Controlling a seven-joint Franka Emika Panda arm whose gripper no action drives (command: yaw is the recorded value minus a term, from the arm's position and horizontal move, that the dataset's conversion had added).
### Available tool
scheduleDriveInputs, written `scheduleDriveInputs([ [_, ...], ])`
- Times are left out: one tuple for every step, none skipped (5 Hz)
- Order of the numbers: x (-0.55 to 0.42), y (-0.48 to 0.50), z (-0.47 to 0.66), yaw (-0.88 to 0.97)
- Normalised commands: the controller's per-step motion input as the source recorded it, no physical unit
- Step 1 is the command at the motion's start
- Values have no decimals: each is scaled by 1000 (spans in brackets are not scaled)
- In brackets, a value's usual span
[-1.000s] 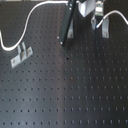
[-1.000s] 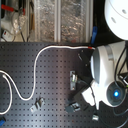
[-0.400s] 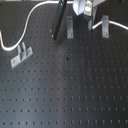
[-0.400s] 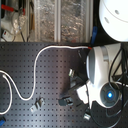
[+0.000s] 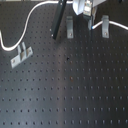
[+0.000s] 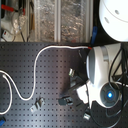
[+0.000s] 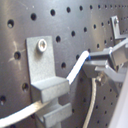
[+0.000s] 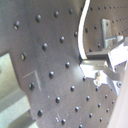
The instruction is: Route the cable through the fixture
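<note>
The cable (image 6: 34, 75) is a long white cord that loops across the black perforated board in the second exterior view, with a red band (image 6: 90, 47) near one end. In the first wrist view the cable (image 7: 70, 77) runs through the slot of a grey metal clip (image 7: 44, 75) and into my gripper (image 7: 97, 60), which is shut on it. The second wrist view shows the cable (image 8: 82, 30) leading into the gripper (image 8: 96, 67) too. In the first exterior view the gripper (image 5: 81, 7) is at the top edge, above a clip (image 5: 70, 27).
The first exterior view shows two more clips, one at its left (image 5: 21, 54) and one at its upper right (image 5: 105, 26). The white arm body (image 6: 105, 65) fills the second exterior view's right. Clutter and bins (image 6: 55, 20) stand behind the board.
The gripper with the cable has shifted a little toward the first exterior view's left and top. The arm has moved slightly toward the second exterior view's left.
</note>
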Motion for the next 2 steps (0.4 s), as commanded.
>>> scheduleDriveInputs([
  [-10,14,-529,-254],
  [-4,-6,-469,-191],
])
